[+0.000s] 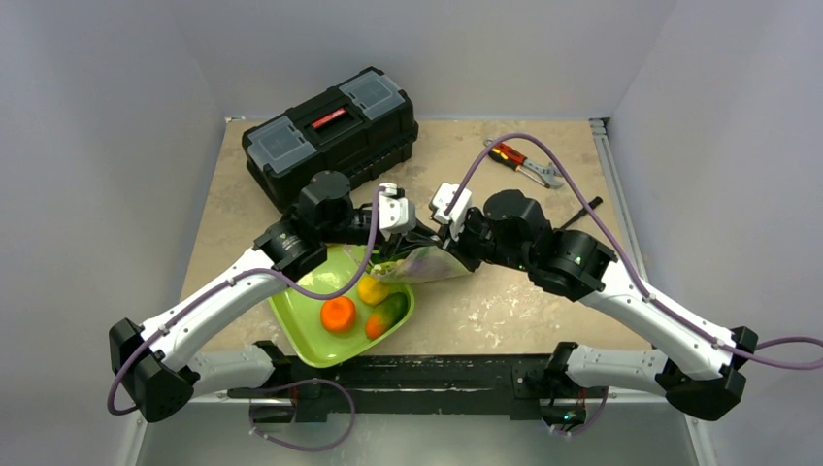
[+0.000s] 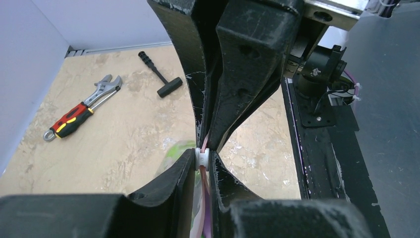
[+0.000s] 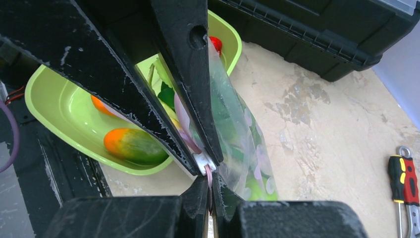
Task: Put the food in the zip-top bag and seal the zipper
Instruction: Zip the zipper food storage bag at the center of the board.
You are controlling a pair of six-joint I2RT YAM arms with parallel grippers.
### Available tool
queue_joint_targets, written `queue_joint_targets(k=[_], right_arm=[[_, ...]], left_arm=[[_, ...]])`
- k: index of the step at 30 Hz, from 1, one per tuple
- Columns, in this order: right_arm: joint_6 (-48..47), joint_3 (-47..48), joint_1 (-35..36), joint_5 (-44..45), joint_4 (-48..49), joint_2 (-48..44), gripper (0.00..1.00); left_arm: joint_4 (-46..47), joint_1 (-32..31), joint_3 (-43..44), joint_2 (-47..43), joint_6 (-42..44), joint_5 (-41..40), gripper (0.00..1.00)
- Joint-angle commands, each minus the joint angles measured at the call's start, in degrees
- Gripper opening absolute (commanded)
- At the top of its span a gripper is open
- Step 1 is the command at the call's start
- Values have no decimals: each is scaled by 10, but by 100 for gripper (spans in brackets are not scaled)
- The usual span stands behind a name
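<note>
The clear zip-top bag (image 1: 434, 264) hangs between both grippers just right of the lime-green tray, with green food inside (image 3: 233, 134). My left gripper (image 1: 398, 254) (image 2: 204, 166) is shut on the white slider (image 2: 205, 156) of the pink zipper (image 2: 204, 198). My right gripper (image 1: 427, 250) (image 3: 210, 186) is shut on the zipper strip (image 3: 209, 174) right beside the slider (image 3: 203, 161). The two sets of fingertips nearly touch. An orange (image 1: 338, 313), a yellow fruit (image 1: 372, 289) and a green-orange fruit (image 1: 386, 313) (image 3: 131, 145) lie in the tray.
The lime-green tray (image 1: 301, 335) (image 3: 54, 106) sits at the near edge. A black toolbox (image 1: 330, 131) (image 3: 317, 34) stands at the back left. A red-handled wrench (image 1: 519, 163) (image 2: 81, 114) and a black T-handle tool (image 1: 580, 212) (image 2: 158, 74) lie at the back right.
</note>
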Motion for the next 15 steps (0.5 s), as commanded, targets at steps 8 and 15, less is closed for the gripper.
queue_joint_targets(k=[8, 15], right_arm=[[43, 2, 24, 106, 68, 4, 0], [163, -28, 23, 305, 120, -20, 0]], left_arm=[[3, -9, 36, -1, 1, -35, 0], [-6, -12, 39, -6, 0, -104, 0]])
